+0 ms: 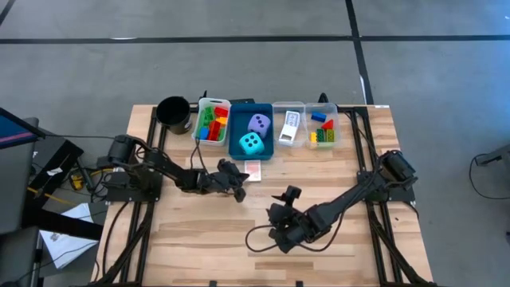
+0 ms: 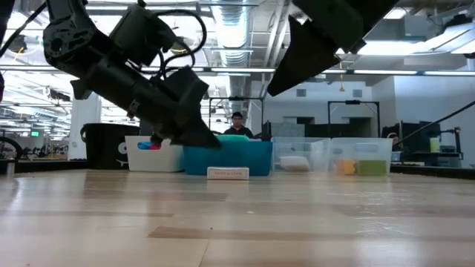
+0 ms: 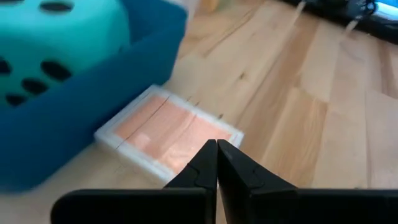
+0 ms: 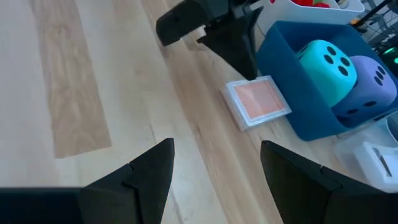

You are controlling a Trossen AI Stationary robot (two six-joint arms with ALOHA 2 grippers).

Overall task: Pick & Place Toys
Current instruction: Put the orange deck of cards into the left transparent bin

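1. The left gripper (image 1: pixel 239 191) hangs low over the wooden table (image 1: pixel 199 239), just in front of the blue tray (image 1: pixel 239 151). Its two dark fingers (image 3: pixel 205 168) are clenched tip to tip, with nothing caught between them.
2. A card pack (image 3: pixel 168 134) with a pinkish-orange face lies flat on the table, touching or nearly touching the front wall of the blue tray (the wrist view does not settle which). The closed fingertips sit just over its near edge; whether they touch it cannot be told.
3. The cyan die (image 1: pixel 251 143) and the lavender die (image 1: pixel 257 123) sit side by side inside the blue tray, dark dots showing.
4. To the tray's left, a white tray (image 1: pixel 202 112) holds red, green and yellow bricks (image 1: pixel 212 124). To its right stand two clear trays: the nearer one (image 1: pixel 288 106) contains a second card pack (image 1: pixel 289 127), the farther one (image 1: pixel 335 119) holds more coloured bricks (image 1: pixel 322 133).
5. A black cup (image 1: pixel 174 112) stands at the row's left end.
6. The right gripper (image 1: pixel 279 217) waits above the bare table, well in front of the trays, its fingers (image 4: pixel 149 168) parted and holding nothing.
7. A person (image 2: pixel 237 122) shows in the room behind the table (only in the low view).
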